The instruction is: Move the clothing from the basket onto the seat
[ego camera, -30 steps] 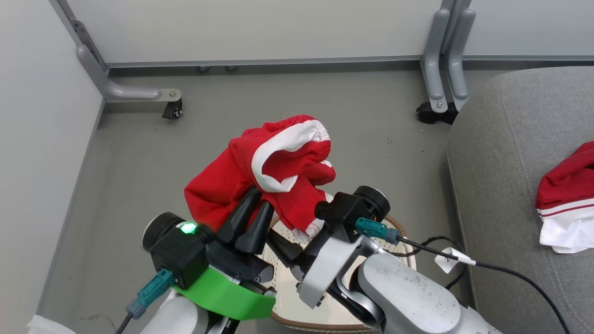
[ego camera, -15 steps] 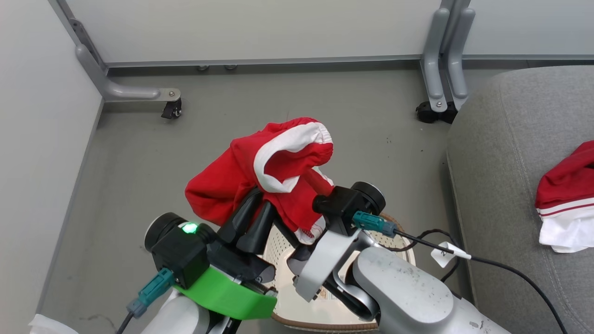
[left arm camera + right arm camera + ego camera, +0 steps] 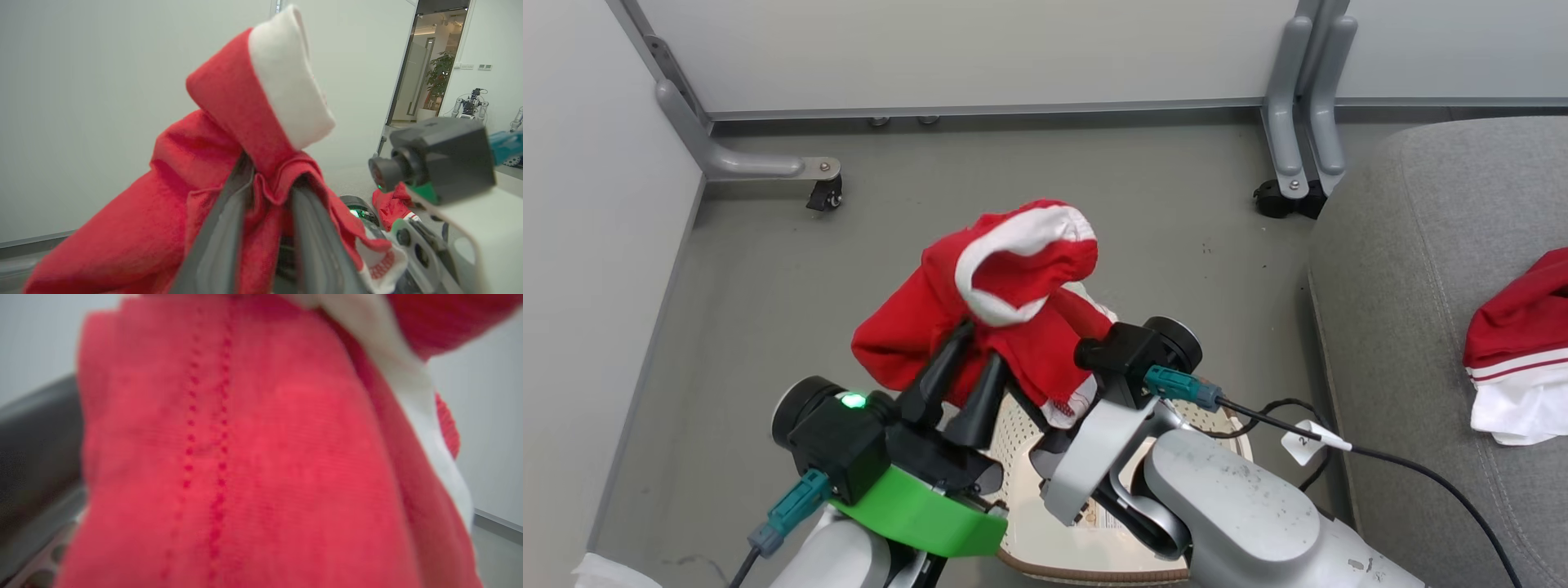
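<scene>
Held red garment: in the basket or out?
Out. The red garment hangs from the grippers above the basket; lowest corner touching it: cannot tell.

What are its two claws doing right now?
Left gripper: opening to release the soft bright red garment with white trim.
Right gripper: cannot tell; buried under that garment.
</scene>
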Motion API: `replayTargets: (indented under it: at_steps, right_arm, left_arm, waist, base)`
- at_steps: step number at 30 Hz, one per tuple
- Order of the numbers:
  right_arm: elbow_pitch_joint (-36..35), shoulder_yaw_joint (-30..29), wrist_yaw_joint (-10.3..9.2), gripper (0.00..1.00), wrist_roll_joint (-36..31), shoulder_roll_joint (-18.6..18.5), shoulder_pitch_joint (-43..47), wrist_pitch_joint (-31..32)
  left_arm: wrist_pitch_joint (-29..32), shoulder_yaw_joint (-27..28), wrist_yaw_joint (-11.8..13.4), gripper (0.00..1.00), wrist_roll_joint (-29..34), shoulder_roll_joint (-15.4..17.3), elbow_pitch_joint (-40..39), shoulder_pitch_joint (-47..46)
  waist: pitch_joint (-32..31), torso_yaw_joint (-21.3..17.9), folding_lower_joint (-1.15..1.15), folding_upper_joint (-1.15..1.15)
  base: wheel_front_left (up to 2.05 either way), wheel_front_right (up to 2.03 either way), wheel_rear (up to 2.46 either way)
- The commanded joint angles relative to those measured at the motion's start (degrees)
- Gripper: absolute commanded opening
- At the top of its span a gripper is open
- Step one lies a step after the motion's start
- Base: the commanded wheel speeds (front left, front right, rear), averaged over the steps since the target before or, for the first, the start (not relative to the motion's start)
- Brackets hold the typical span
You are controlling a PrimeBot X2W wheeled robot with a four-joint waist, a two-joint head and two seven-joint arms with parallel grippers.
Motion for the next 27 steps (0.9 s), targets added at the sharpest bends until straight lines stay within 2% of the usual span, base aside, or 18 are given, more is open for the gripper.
replayTargets:
  at_steps: [1, 9, 20, 27]
  right_arm:
    - [0.19, 0.01, -0.02, 0.00, 0.41, 0.05, -0.73, -0.41]
    - [0.39, -1.75, -0.02, 0.00, 0.14, -0.75, -1.11, -0.45]
    - [0.45, -6.38, -0.02, 0.00, -1.73, -2.30, 0.46, -0.45]
    - [0.43, -9.97, -0.02, 0.00, -2.88, -3.35, 1.61, -0.46]
  left_arm:
    - [0.23, -0.16, 0.23, 1.00, 0.22, 0.11, 0.15, -1.09]
    - [0.57, -0.40, 1.48, 1.00, 1.83, 1.17, 0.09, -1.11]
    - [1.36, 0.59, 5.21, 1.00, 4.86, 3.99, 1.54, 1.09]
    - [2.16, 0.35, 5.73, 1.00, 5.04, 5.50, 2.30, 2.52]
  waist:
    - [-0.02, 0.02, 0.00, 0.00]
    - [-0.03, 0.20, 0.00, 0.00]
    - [0.11, 0.13, 0.00, 0.00]
    - [0.22, -0.53, 0.00, 0.00]
  base:
    - [0.00, 0.00, 0.00]
    - [0.00, 0.00, 0.00]
    - [0.00, 0.00, 0.00]
    - [0.00, 0.00, 0.00]
